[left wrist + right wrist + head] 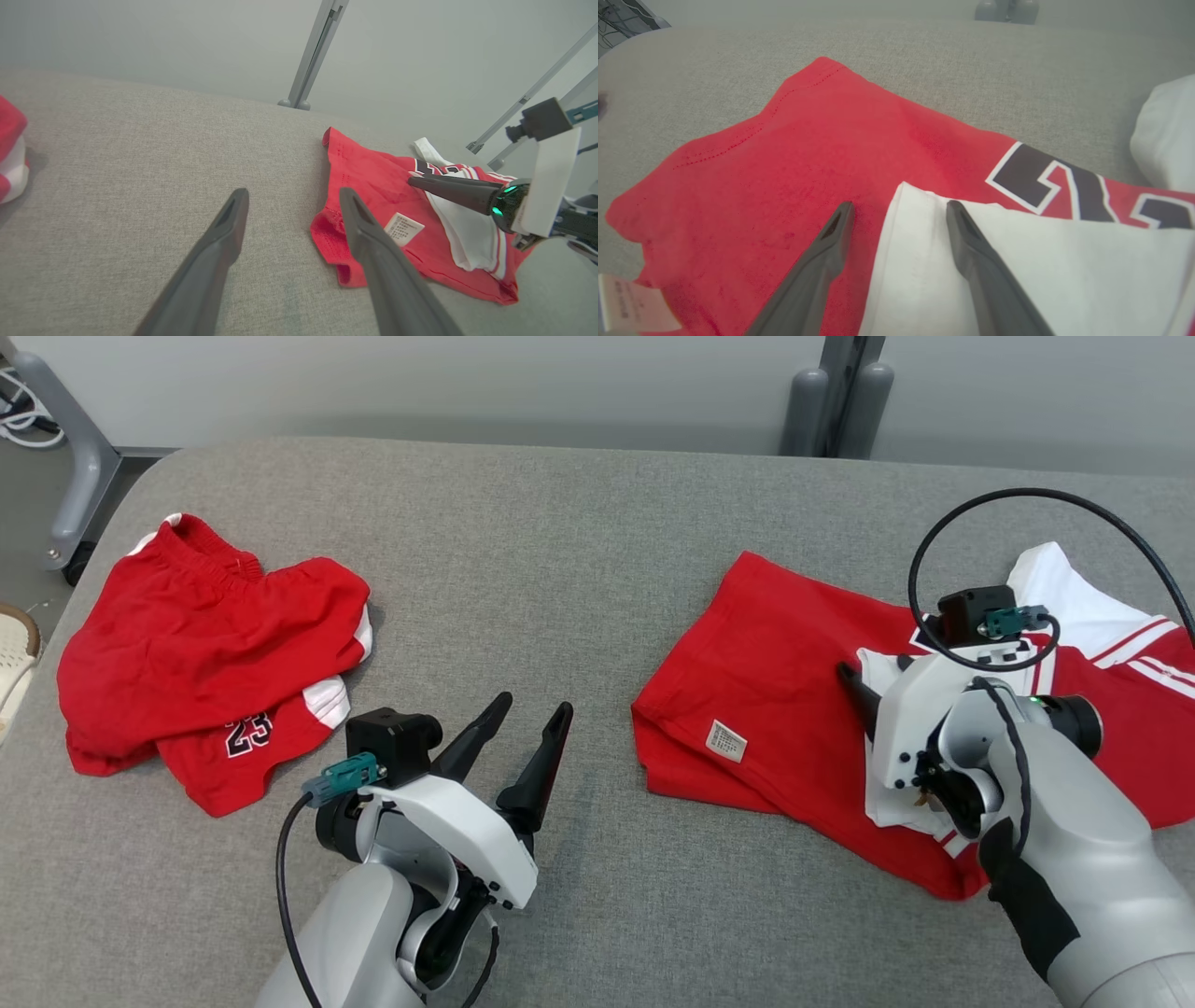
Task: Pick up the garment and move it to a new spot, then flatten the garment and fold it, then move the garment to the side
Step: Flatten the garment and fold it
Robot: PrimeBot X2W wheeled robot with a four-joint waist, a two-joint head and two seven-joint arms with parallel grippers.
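Red shirt [775, 681] lies on table [579, 541] right side (white sleeve [1017, 280] on top). R gripper [899, 205] jaws apart, low over sleeve edge, gripping nothing. L gripper [534, 706] also spread, near centre; red shorts [205, 644] at left.

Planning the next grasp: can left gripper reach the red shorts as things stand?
Probably yes: the left gripper is open over bare table, with nothing between it and the red shorts to its left.

Number "23", black with white outline, stands on the red shorts [205, 644]. White care label [726, 741] on the red jersey [784, 653]: print illegible.
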